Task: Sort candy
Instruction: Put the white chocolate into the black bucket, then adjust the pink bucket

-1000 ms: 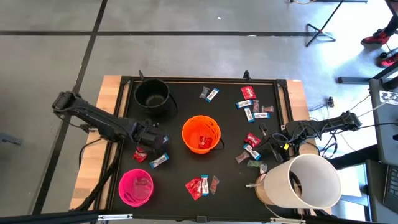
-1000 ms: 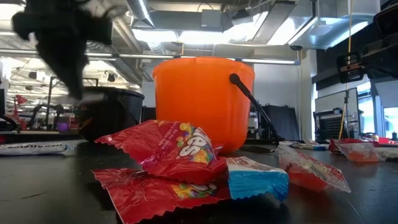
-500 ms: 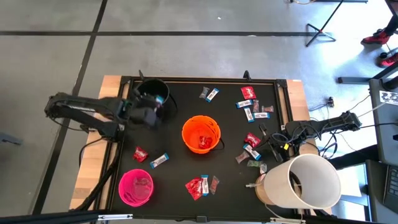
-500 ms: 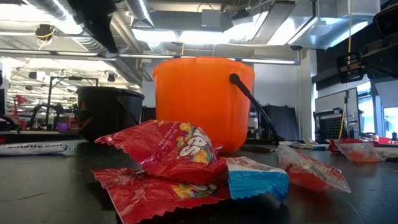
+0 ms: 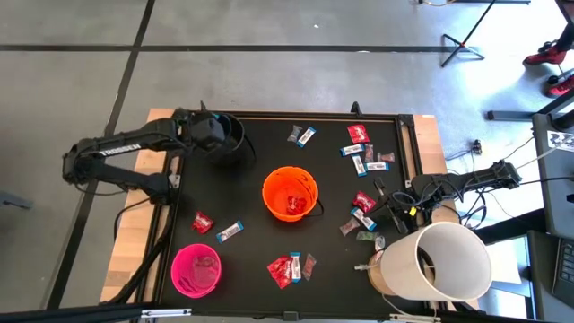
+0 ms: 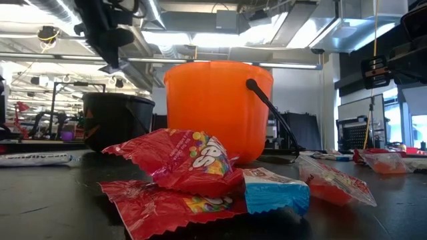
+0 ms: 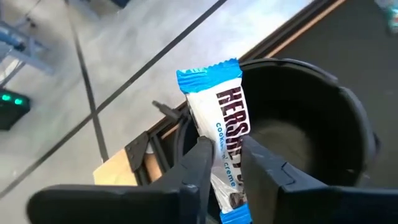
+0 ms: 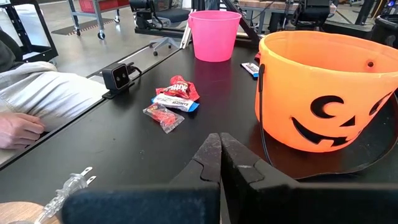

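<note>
My left gripper [image 7: 225, 163] is shut on a blue-and-white candy bar [image 7: 217, 106] and hangs above the black bucket [image 5: 221, 140] at the table's far left; the low view shows it [image 6: 107, 40] high over that bucket [image 6: 117, 121]. More candy lies loose on the black table: a red packet [image 5: 201, 222], a blue-and-white bar [image 5: 230, 231], a small heap [image 5: 289, 267] near the front, and scattered pieces [image 5: 363, 154] at the right. My right gripper [image 8: 219, 146] is shut on nothing and waits low at the right edge [image 5: 384, 199]. My left gripper pinches the bar between its two fingers [image 7: 200, 163], across the bar's width at about its middle [image 7: 227, 149]. The bar's blue crimped end [image 7: 208, 73] sticks out past the fingertips. It is lifted clear, over the black bucket's rim [image 7: 186, 134].
An orange bucket [image 5: 290, 193] stands mid-table with red candy inside, and a pink bucket [image 5: 195, 269] sits at the near left. A large white cylinder [image 5: 439, 260] lies at the near right corner. A person's hand [image 8: 18, 129] rests beside the table.
My left gripper has risen from the loose candy at the table's near left and swung toward the far edge, turning as it went, until it came over the black bucket. The blue-and-white bar has come along, lifted clear of the table.
</note>
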Tool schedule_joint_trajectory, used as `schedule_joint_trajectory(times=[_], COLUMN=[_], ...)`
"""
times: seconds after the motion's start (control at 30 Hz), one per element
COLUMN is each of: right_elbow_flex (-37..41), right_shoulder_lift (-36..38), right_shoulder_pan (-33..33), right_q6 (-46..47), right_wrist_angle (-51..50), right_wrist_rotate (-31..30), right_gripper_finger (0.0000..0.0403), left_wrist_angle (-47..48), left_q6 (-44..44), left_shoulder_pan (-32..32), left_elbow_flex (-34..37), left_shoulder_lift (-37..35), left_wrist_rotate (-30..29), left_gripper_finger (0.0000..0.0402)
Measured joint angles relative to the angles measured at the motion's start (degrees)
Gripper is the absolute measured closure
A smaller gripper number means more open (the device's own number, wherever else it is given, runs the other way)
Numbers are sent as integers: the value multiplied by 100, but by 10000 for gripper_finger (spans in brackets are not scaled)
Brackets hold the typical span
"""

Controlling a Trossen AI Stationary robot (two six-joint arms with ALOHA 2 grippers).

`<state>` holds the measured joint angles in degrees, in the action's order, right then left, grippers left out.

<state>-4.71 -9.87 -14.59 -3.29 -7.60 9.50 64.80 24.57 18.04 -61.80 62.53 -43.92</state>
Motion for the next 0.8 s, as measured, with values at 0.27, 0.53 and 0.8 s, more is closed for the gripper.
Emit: schedule_joint_trajectory(times=[0.27, 0.53, 0.8], right_elbow_flex=[0, 0, 0], right_shoulder_lift=[0, -2, -1], right_shoulder_pan=[0, 0, -1], right_q6=[1, 0, 1], right_wrist_angle=[-1, -2, -2], right_wrist_rotate=[0, 0, 0], right_gripper_finger=[402, 402, 402], left_wrist_angle=[-12, 31, 581], left_q6=[-416, -866, -397], left_shoulder_pan=[114, -22, -851], left_elbow_flex=[0, 0, 12], left_shoulder_lift=[4, -38, -32], left_wrist_rotate=[85, 1578, 3614], left_gripper_finger=[245, 235, 234])
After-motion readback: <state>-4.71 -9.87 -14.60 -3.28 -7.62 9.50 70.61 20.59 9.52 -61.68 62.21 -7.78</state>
